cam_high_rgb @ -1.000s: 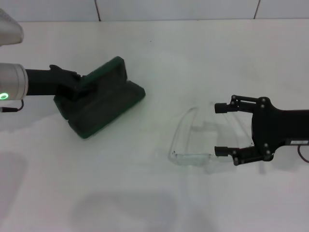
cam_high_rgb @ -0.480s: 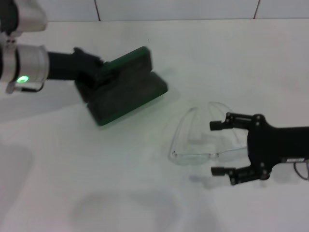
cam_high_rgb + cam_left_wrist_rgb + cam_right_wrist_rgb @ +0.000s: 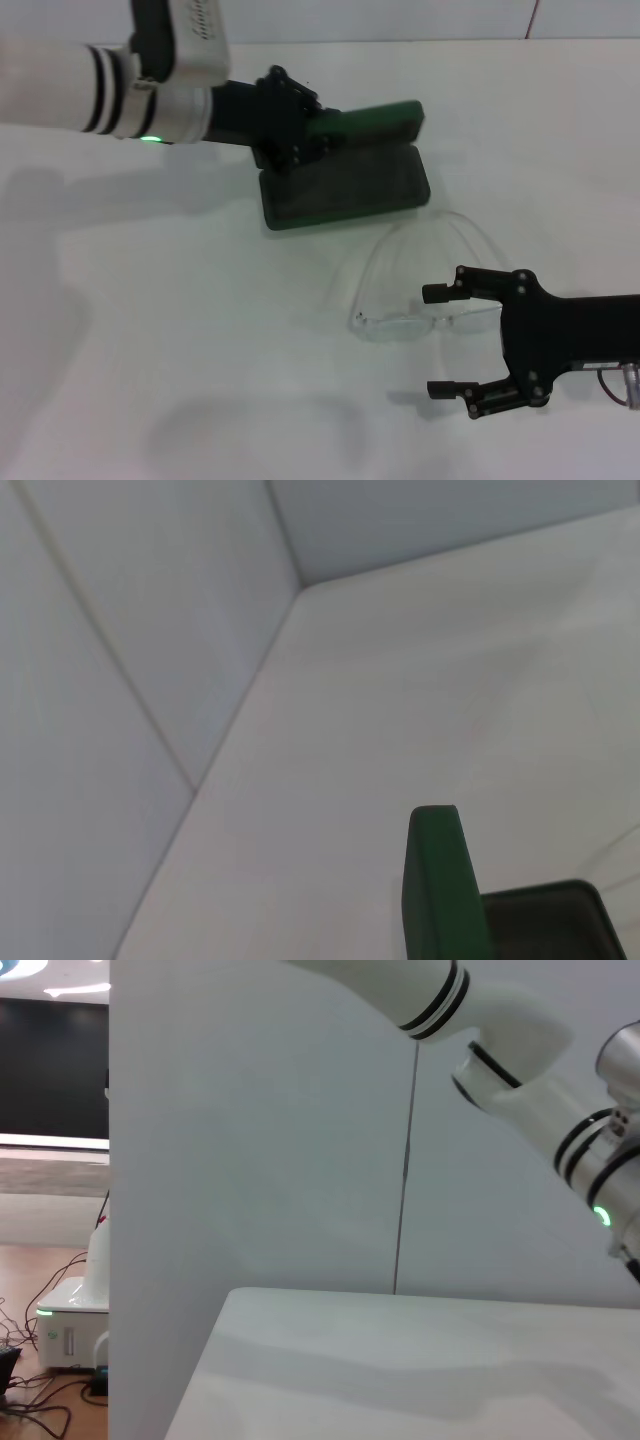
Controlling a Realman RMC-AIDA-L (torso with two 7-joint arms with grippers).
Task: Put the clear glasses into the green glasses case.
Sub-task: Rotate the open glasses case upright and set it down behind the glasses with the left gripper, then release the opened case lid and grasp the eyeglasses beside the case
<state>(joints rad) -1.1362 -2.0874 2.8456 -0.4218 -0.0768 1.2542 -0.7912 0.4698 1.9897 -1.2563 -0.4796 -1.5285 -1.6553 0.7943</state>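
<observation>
The green glasses case [image 3: 345, 188] lies open on the white table at centre back, its lid [image 3: 372, 120] raised. My left gripper [image 3: 292, 132] is shut on the case at the lid's left end. In the left wrist view the lid's edge [image 3: 438, 880] and the dark lining [image 3: 550, 920] show. The clear glasses [image 3: 400, 322] lie on the table just in front of the case, arms curving back toward it. My right gripper [image 3: 431, 341] is open at the glasses' right end, with one finger over the frame and the other nearer the front edge.
The white table [image 3: 180, 330] stretches bare to the left and front. A tiled wall runs along the back. In the right wrist view my left arm [image 3: 520, 1050] reaches over the table [image 3: 400, 1360] past a white partition [image 3: 250, 1140].
My left gripper has dragged the case to the right until it sits just behind the glasses. My right gripper has shifted toward the table's front, still open.
</observation>
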